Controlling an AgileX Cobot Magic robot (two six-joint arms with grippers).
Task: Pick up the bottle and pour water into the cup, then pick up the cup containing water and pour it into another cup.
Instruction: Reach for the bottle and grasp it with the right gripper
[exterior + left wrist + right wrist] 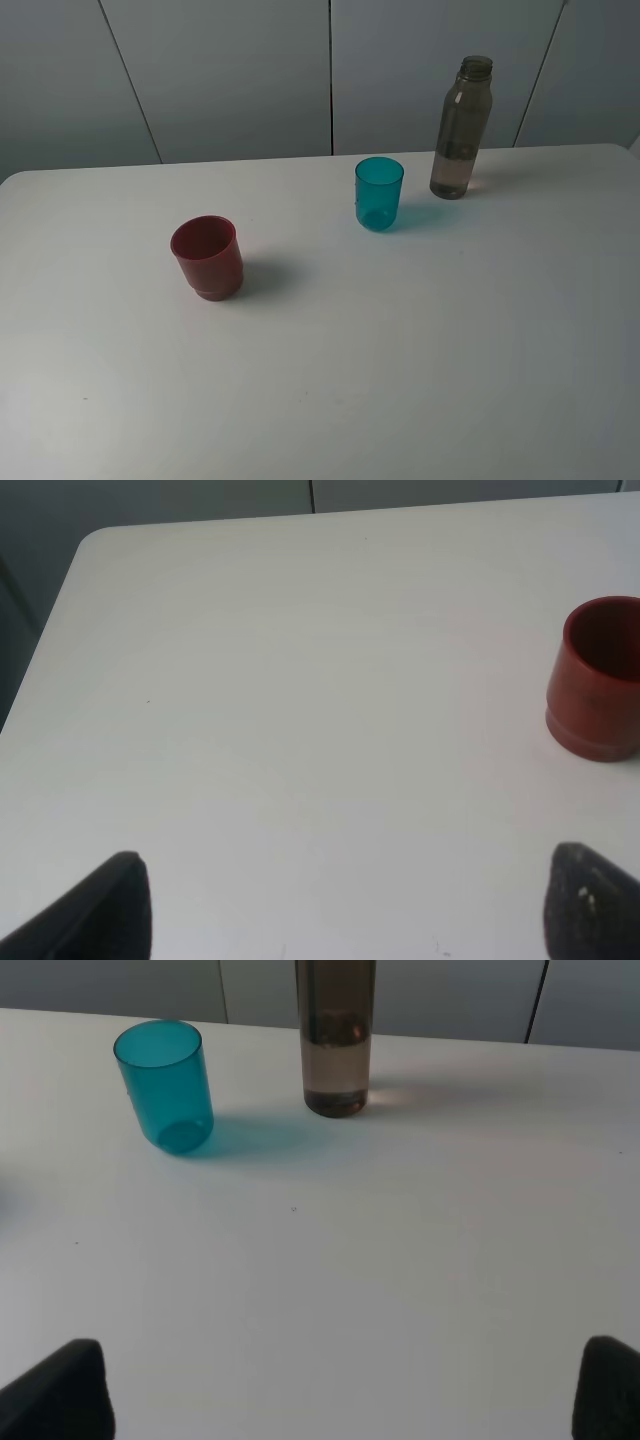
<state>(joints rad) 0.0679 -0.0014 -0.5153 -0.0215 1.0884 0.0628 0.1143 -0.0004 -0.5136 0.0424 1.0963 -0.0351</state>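
Entry: start of run, as I am reading it.

- Both arms are sitting out of the exterior high view; I am seeing only dark fingertips in each wrist view.
- Left jaws: spread wide, holding nothing, with bare desk between them.
- Right jaws: spread wide as well, holding nothing.
- The bottle is standing upright ahead of the right jaws, well apart from them. Its neck is showing no cap that I can make out, and the lower part looks to be holding liquid.
- The teal cup is standing upright near the bottle but apart from it, ahead of the right jaws and off toward the left arm's side. It is looking empty, though I cannot be sure.
- The red cup is standing upright ahead of the left jaws, off toward the right arm's side, well apart from them. Its inside is showing dry.

Progress, my judgement: nothing is done yet. I am counting every step as outstanding: grasping the bottle, pouring into the teal cup, setting the bottle down, lifting the teal cup and emptying it into the red cup.
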